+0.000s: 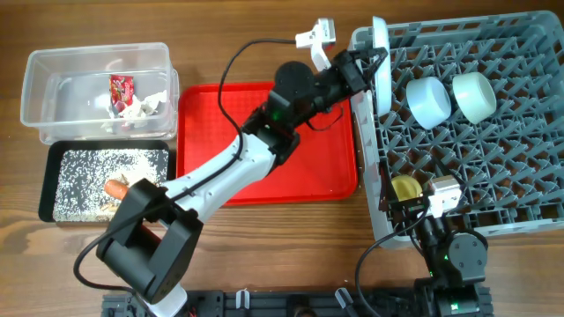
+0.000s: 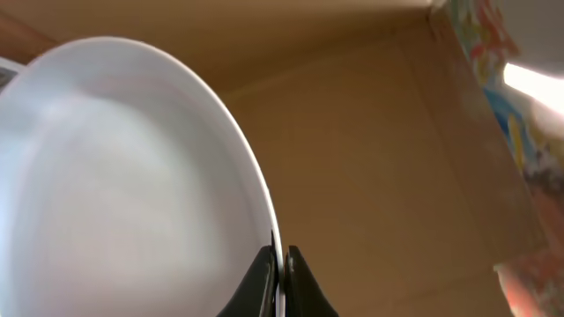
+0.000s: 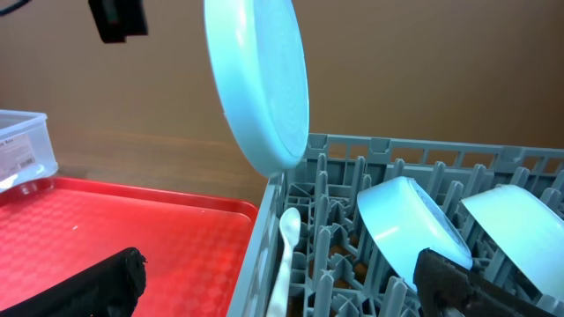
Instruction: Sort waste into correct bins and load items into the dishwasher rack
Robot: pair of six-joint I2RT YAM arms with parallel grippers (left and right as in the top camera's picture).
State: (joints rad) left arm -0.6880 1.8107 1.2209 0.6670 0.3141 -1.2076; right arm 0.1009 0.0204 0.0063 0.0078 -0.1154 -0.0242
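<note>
My left gripper [image 2: 280, 264] is shut on the rim of the light blue plate [image 2: 123, 176]. It holds the plate on edge over the left side of the grey dishwasher rack [image 1: 493, 176]; the plate also shows in the overhead view [image 1: 381, 66] and the right wrist view [image 3: 264, 79]. The blue-white bowl [image 1: 429, 101], green bowl [image 1: 473, 95] and yellow cup [image 1: 405, 187] sit in the rack. The white spoon [image 3: 286, 255] lies by the rack's left wall. My right gripper [image 3: 286, 286] is open and empty over the rack's front left corner.
The red tray [image 1: 264, 167] lies between rack and bins, under my left arm. The clear tub [image 1: 53, 88] at far left holds the white tissue [image 1: 137, 106] and red wrapper [image 1: 121, 86]. The black tray [image 1: 53, 189] in front of it holds the carrot piece [image 1: 117, 187].
</note>
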